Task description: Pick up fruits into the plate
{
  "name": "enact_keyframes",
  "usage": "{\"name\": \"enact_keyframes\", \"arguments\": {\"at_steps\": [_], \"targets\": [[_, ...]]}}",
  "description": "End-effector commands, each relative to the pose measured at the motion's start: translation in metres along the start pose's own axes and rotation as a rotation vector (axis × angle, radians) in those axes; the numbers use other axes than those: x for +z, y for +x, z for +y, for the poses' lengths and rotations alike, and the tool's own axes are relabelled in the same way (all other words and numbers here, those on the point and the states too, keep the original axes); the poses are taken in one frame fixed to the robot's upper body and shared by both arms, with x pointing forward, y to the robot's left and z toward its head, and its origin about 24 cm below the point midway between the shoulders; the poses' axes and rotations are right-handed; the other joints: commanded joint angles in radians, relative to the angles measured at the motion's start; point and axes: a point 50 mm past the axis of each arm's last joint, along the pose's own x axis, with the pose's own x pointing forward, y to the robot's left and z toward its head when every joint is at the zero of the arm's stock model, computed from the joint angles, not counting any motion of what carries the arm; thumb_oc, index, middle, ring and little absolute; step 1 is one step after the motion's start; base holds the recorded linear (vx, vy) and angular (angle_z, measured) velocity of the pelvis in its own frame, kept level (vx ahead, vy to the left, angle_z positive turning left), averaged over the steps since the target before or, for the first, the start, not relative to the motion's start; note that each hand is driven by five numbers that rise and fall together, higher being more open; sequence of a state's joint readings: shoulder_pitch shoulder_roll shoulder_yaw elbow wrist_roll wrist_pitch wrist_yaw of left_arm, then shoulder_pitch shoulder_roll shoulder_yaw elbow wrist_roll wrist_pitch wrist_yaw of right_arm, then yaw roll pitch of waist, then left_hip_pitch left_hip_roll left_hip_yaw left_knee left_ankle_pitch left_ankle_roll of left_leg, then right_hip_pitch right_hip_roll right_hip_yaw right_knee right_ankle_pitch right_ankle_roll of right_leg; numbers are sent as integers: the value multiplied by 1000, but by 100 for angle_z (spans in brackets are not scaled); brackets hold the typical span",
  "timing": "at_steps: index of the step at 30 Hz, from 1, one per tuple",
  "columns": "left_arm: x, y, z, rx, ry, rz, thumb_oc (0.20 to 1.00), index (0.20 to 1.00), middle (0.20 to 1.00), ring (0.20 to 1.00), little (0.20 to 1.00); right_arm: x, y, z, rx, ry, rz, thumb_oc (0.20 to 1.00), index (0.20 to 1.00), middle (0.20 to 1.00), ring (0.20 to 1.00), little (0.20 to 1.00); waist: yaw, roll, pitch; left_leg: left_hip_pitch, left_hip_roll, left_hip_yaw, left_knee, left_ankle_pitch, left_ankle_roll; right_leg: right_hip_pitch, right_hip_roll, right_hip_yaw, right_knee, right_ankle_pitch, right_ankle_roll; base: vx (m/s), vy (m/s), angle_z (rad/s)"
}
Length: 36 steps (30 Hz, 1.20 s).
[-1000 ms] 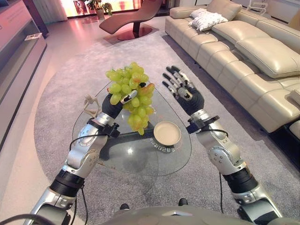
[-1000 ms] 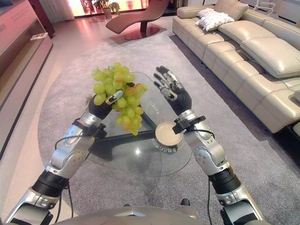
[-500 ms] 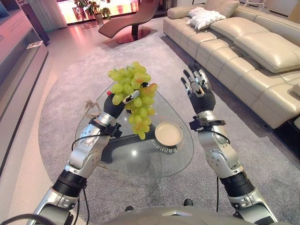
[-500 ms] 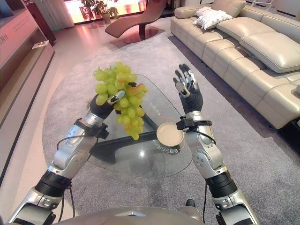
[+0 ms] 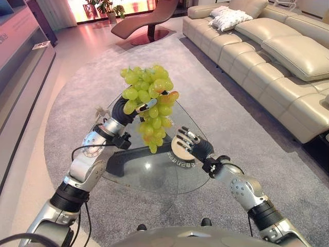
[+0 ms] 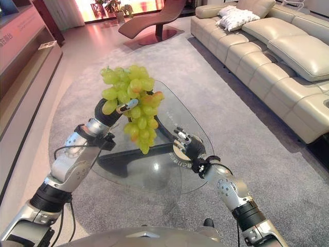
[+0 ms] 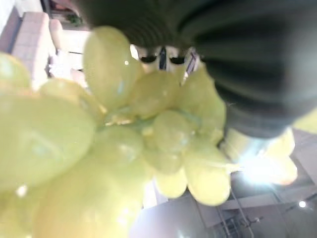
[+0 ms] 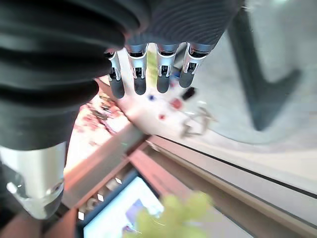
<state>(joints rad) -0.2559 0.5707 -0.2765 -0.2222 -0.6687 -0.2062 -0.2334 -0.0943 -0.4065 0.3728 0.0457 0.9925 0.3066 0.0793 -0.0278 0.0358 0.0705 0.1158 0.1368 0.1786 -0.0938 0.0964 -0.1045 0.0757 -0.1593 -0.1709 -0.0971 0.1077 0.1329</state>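
A: Here, nearest the robot, the right hand (image 5: 191, 145) is being held well above the plate (image 5: 179, 151), which is standing on the glass table (image 5: 154, 177) towards its right edge. In its own wrist view the fingers (image 8: 140, 74) are being kept straight and spread, and nothing is being gripped by them.

B: And the fruit, where is it being carried?

A: Just beyond and to the left, the bunch of green grapes (image 5: 149, 100) is being held up in the air by the left hand (image 5: 126, 110), clear of the glass. The fingers are being kept curled round the upper part of the bunch, so that the lower grapes are hanging free, above the table and beside the plate, not yet over it. In the left wrist view the grapes (image 7: 124, 144) are being pressed close against the hand's dark cover.

B: Which step is being carried out?

A: By judgement, the transport step: the fruit is lifted but not yet delivered. The next move is being called for as a handover to the right hand, which is to close on the bunch before the left hand lets go. Farther off, the grey rug (image 5: 77, 87) and the beige sofa (image 5: 272, 56) are being shown.
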Motion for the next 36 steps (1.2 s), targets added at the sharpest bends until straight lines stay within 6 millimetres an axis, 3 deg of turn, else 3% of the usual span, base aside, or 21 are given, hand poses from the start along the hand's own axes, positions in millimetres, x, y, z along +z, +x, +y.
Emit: {"name": "enact_keyframes", "arguments": {"at_steps": [1, 9, 15, 24, 36], "targets": [[42, 26, 1, -98, 74, -171, 200, 200, 200, 200, 200, 28, 10, 30, 199, -39, -83, 1000, 1000, 1000, 1000, 1000, 3, -41, 18, 22, -25, -7, 24, -132, 13, 66, -17, -67, 49, -120, 9, 0, 0, 0], [13, 19, -1, -55, -50, -73, 200, 200, 200, 200, 200, 49, 8, 60, 363, -102, -188, 1000, 1000, 1000, 1000, 1000, 0, -46, 22, 29, -25, -4, 26, -136, 19, 67, -13, -53, 44, -116, 11, 0, 0, 0], [-9, 15, -7, -97, -137, 26, 200, 200, 200, 200, 200, 58, 4, 81, 514, -208, -201, 1000, 1000, 1000, 1000, 1000, 0, -50, 23, 31, -25, -2, 28, -137, 21, 67, -11, -47, 43, -114, 11, 0, -10, -3], [-35, 12, -20, -126, -238, 123, 200, 200, 200, 200, 200, 63, 6, 106, 608, -295, -198, 1000, 1000, 1000, 1000, 1000, 1, -51, 27, 39, -26, -2, 30, -142, 24, 70, -9, -36, 44, -116, 9, 4, -4, -2], [-31, 26, -30, -187, -180, 121, 200, 200, 200, 200, 200, 43, 7, 121, 721, -294, -18, 1000, 1000, 1000, 1000, 1000, 3, -57, 27, 42, -27, -14, 30, -143, 24, 76, -7, -35, 52, -124, 8, 0, 0, 0]]}}
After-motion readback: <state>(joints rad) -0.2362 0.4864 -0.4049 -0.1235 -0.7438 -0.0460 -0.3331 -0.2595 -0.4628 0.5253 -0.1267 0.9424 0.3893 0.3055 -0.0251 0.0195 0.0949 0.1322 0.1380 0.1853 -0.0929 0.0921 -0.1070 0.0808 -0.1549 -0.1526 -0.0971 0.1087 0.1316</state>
